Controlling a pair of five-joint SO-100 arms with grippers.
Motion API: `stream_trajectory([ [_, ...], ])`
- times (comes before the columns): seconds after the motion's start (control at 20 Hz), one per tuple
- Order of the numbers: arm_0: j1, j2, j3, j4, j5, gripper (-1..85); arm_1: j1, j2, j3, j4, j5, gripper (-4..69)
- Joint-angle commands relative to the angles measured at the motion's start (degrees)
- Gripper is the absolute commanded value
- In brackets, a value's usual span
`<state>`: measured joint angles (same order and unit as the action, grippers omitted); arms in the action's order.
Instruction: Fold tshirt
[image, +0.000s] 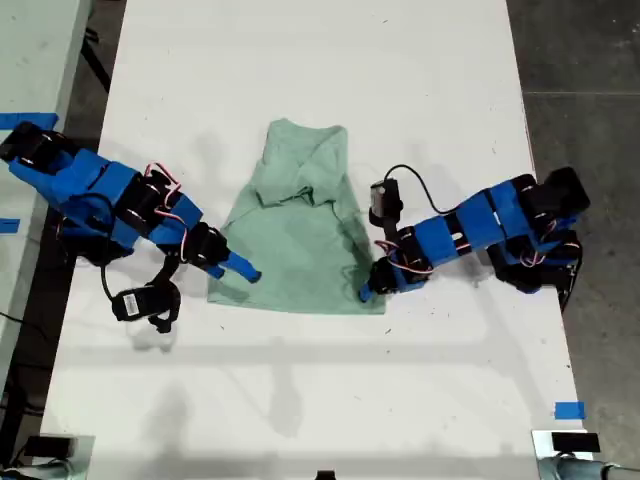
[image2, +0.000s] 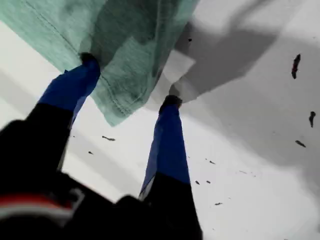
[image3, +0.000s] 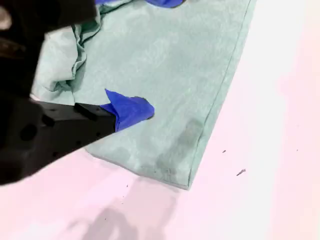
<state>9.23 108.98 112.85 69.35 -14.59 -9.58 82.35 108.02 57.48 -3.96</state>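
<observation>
Jaws of my first pincer (image2: 130, 80) are spread wide and nothing is clamped. One tip touches a hem corner of the plain mint-green cloth tshirt (image: 300, 240). One blue finger (image3: 131, 111) of my second pincer (image: 245, 270) is pressed on the opposite corner, but its opening cannot be told. The tshirt's long axis runs top to bottom in the exterior view on the white table (image: 300, 400), bunched end uppermost.
</observation>
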Motion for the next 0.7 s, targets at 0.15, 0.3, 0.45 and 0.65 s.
stream_trajectory([
  [0.15, 1.14, 2.20, -0.88, -1.05, -0.26, 30.7, 1.41, -0.70, 0.70, -8.26, 0.79, 19.8],
  [0.3, 1.14, 2.11, -0.88, -0.97, -0.26, 30.7, 0.09, -3.25, 0.62, -12.13, 1.85, 13.8],
  [0.45, 1.14, 2.11, -0.88, -0.88, -0.09, 30.7, -0.53, -3.87, 0.70, -13.54, 2.37, -0.7],
  [0.65, 0.97, 2.02, -0.88, -0.97, 0.00, 30.6, -0.53, -3.16, -1.49, -8.44, 1.85, -1.2],
])
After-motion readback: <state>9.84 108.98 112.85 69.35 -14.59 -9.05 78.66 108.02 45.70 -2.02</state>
